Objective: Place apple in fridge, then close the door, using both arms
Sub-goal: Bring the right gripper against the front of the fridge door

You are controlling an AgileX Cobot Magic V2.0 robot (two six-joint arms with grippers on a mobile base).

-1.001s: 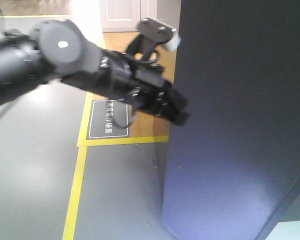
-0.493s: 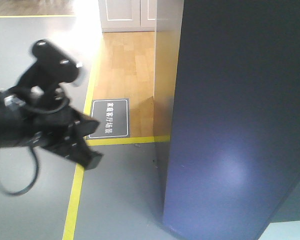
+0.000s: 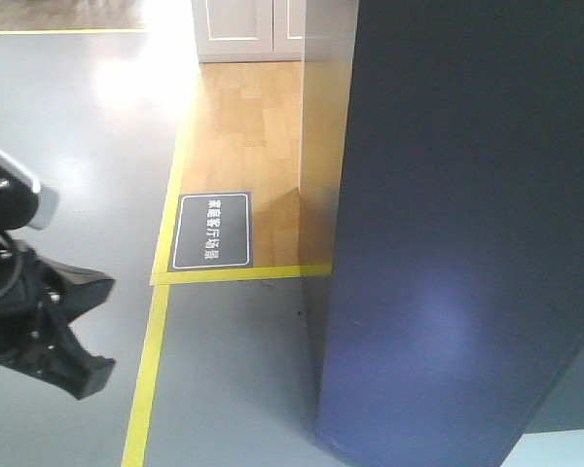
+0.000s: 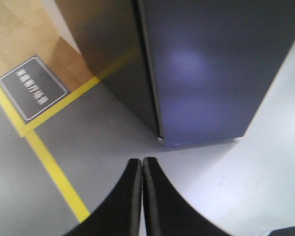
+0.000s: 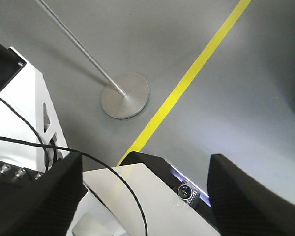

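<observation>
Fridge (image 3: 467,224) stands shut, door (image 4: 206,69) flush — apple not in view, presumably inside. Left gripper (image 4: 141,196) pinched closed, empty, apart from the door; right gripper (image 5: 142,196) spread wide over the floor (image 5: 196,49). Task looks abt done.

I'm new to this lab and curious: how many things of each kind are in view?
End effectors: 2 (left end effector, right end effector)
Fridge: 1
Floor sign: 1
Metal stand: 1
White cabinet: 1
Total: 6
</observation>
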